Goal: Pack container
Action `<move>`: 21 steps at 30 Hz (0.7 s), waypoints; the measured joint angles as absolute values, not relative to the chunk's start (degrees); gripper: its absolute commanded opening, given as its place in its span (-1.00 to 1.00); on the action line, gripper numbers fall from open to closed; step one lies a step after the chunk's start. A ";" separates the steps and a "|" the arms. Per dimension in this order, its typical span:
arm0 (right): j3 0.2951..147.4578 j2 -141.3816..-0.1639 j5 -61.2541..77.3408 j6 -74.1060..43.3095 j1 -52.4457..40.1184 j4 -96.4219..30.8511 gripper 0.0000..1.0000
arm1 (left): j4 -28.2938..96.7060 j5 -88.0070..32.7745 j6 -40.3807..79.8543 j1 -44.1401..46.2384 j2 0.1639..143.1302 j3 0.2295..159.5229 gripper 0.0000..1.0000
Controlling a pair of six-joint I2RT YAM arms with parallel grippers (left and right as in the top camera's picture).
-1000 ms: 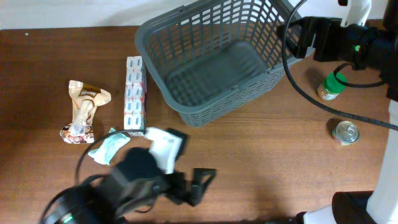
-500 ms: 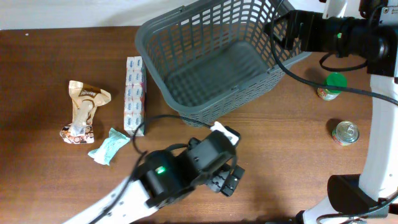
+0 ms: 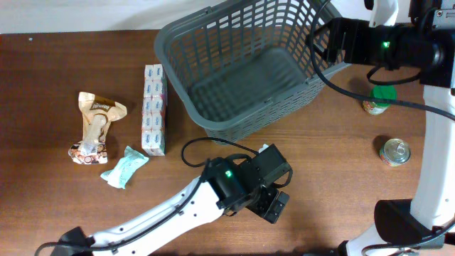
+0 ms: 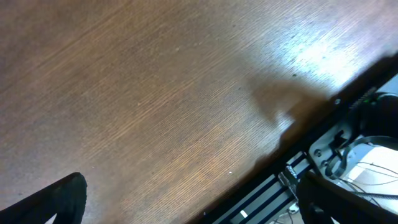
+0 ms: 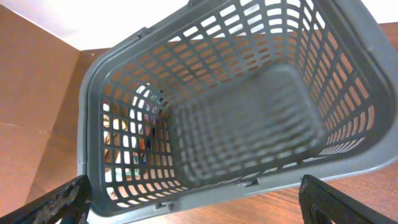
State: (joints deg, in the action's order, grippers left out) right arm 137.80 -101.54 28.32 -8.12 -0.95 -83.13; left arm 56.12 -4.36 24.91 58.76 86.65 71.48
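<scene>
My left claw (image 4: 189, 186) stands spread wide with nothing in it. Below it the wrist view shows only bare wood and part of my own black frame, just in front of the container (image 3: 249, 124). My right claw (image 5: 194, 186) is spread just as wide and also holds nothing. It hovers at the container's far right corner and looks down into it at a slant, and the floor looks empty. The container sits at the back of the table, right of centre and turned at an angle. A jar (image 3: 379, 98) with a green lid and a tin can (image 3: 393, 151) stand to its right. A long box (image 3: 153, 109) lies just beside its left wall, with a brown pouch (image 3: 92, 126) and a pale green packet (image 3: 123, 167) further left. I judge the container light and fairly stiff, its lattice walls likely to flex a little and its smooth base likely to slide on the wood if nudged. It does not look fragile. If I need to steady it, I would pinch the solid rim near a corner, not the slotted wall.
</scene>
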 measured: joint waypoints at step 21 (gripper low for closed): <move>137.80 -101.54 22.48 -7.51 -0.95 -78.81 0.98 | 55.90 -7.01 23.73 58.76 87.46 79.07 0.99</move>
State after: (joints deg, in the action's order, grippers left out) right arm 137.80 -101.54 22.48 -7.51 -0.95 -78.81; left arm 55.90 -7.01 23.73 58.76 87.46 79.07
